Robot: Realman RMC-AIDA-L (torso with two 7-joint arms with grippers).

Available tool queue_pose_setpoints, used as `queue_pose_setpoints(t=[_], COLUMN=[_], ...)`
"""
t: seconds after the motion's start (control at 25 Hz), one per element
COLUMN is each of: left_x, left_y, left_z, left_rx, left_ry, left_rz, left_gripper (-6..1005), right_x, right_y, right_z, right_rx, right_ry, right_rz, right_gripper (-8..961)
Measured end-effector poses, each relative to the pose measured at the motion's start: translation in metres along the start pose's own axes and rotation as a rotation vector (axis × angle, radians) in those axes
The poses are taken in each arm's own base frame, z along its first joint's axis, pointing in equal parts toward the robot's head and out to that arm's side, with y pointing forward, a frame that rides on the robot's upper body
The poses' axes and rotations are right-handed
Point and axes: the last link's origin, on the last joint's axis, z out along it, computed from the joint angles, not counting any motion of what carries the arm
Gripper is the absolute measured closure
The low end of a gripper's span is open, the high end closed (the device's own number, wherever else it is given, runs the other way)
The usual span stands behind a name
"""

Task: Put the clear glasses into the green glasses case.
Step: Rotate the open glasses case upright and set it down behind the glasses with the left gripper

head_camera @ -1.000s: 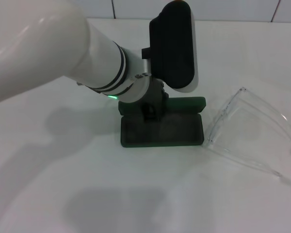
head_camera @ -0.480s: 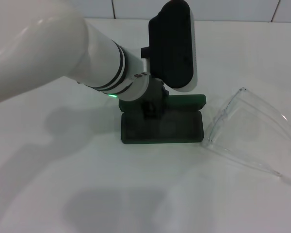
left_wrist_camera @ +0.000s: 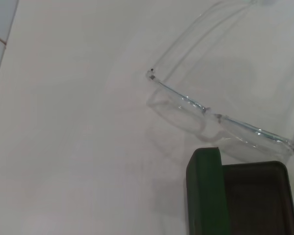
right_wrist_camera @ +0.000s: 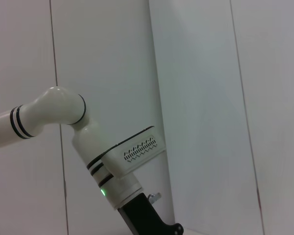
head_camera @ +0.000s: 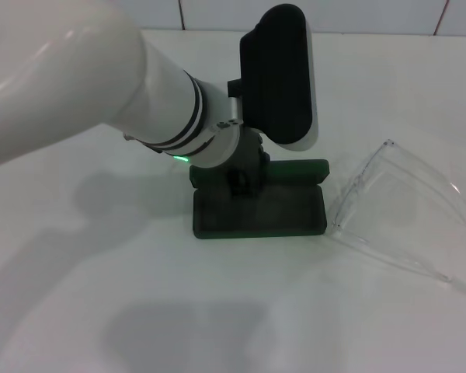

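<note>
The green glasses case (head_camera: 260, 211) lies open in the middle of the white table, its dark lining facing up and its lid (head_camera: 299, 166) standing along the far side. My left gripper (head_camera: 243, 177) reaches down onto the middle of the case's far side, mostly hidden under the wrist and its black camera housing. The clear glasses (head_camera: 396, 210) lie on the table just right of the case, arms unfolded and pointing away from it. In the left wrist view the clear glasses (left_wrist_camera: 210, 115) sit close to the case's green edge (left_wrist_camera: 203, 191). The right gripper is out of view.
The white table (head_camera: 101, 295) spreads out around the case, with a tiled wall (head_camera: 217, 12) behind it. The right wrist view shows only the left arm (right_wrist_camera: 95, 147) against the wall.
The left wrist has stayed in place over the case. The case has slid a little toward me. The glasses have not moved.
</note>
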Motion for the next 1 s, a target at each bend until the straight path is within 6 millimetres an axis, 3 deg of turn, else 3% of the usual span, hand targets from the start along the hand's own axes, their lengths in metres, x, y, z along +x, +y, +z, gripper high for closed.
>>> queue_pose_setpoints(t=[1.0], left_x=[0.0002], left_y=[0.0061], left_z=[-0.0006], left_rx=[-0.030], left_ry=[-0.032], left_rz=[0.006], left_gripper=[739], right_x=[-0.0009], right_y=[0.0027], right_z=[-0.0003], right_rx=[-0.011], right_ry=[-0.011], right_rz=[0.005], right_gripper=[241])
